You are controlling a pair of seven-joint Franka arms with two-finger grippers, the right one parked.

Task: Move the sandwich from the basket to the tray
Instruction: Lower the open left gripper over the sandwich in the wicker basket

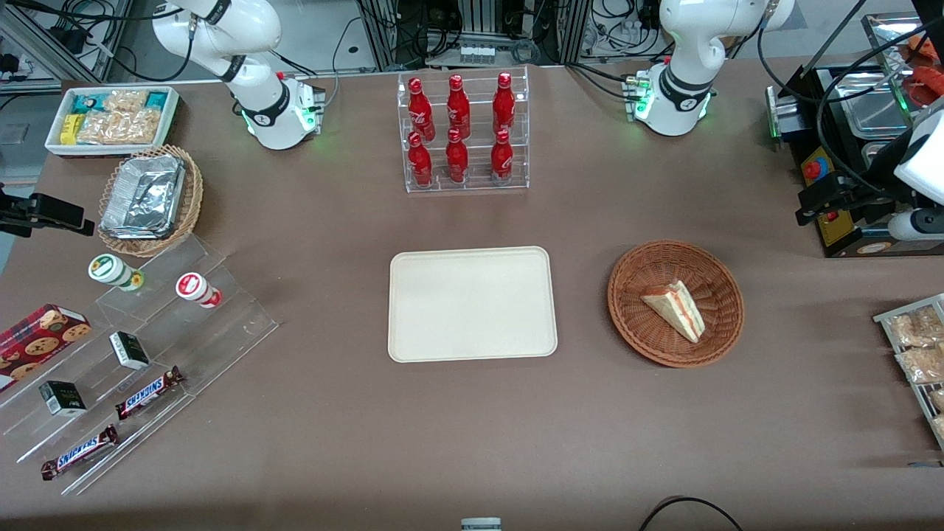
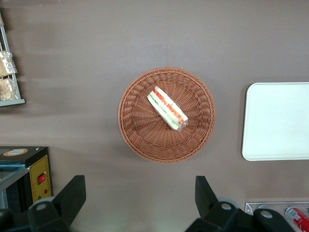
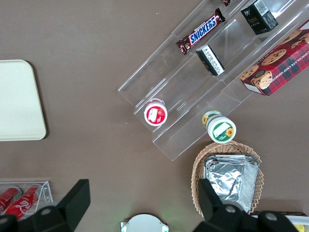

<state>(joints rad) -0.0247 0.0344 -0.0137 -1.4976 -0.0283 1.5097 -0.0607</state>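
The sandwich (image 1: 677, 310) (image 2: 166, 108), a white-bread wedge with pink, orange and green layers, lies on its side in the round brown wicker basket (image 1: 636, 324) (image 2: 137, 135). The cream tray (image 1: 472, 304) (image 2: 277, 121) lies flat beside the basket, toward the parked arm's end, with nothing on it. My left gripper (image 2: 140, 186) (image 1: 811, 203) hangs high above the table, open, with nothing between its fingers. It is apart from the basket, over bare table farther from the front camera than the basket.
A clear rack of red bottles (image 1: 463, 133) stands farther back than the tray. A black box with a red button (image 1: 833, 199) (image 2: 29, 179) sits near the working arm's end. Wrapped snacks on a rack (image 1: 918, 354) lie at that table edge.
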